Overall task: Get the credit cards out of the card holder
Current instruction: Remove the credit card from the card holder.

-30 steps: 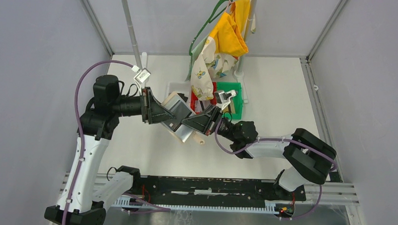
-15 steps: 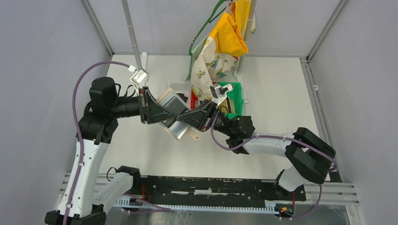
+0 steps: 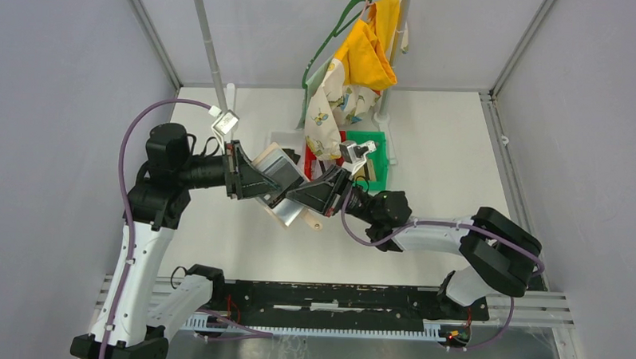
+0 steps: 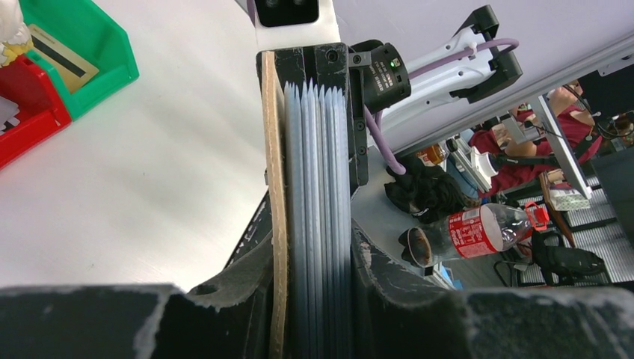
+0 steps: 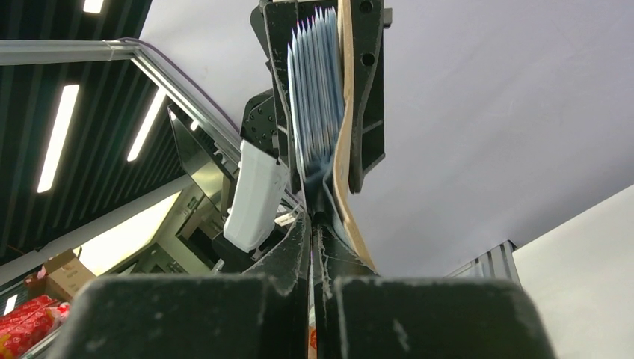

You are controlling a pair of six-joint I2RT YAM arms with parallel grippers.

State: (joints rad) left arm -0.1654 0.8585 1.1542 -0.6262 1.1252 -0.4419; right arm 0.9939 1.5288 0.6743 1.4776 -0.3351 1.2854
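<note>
The card holder [image 3: 280, 178] is held above the table [image 3: 443, 152] at the centre of the top view. The left gripper [image 4: 314, 292] is clamped across its tan cover [image 4: 274, 187] and clear sleeves [image 4: 318, 187]. The right gripper [image 5: 312, 217] is closed, pinching the sleeve edges. One credit card [image 4: 63, 66] lies in the green bin [image 4: 108, 34], upper left in the left wrist view.

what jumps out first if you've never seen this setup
Both arms meet over the middle of the table, where the left gripper and the right gripper clamp the tan card holder from opposite sides, its clear sleeves stacked edge-on in the wrist views. Behind them, a bright yellow cloth hangs from a green hanger, with a red bin and a green bin beside it.
</note>
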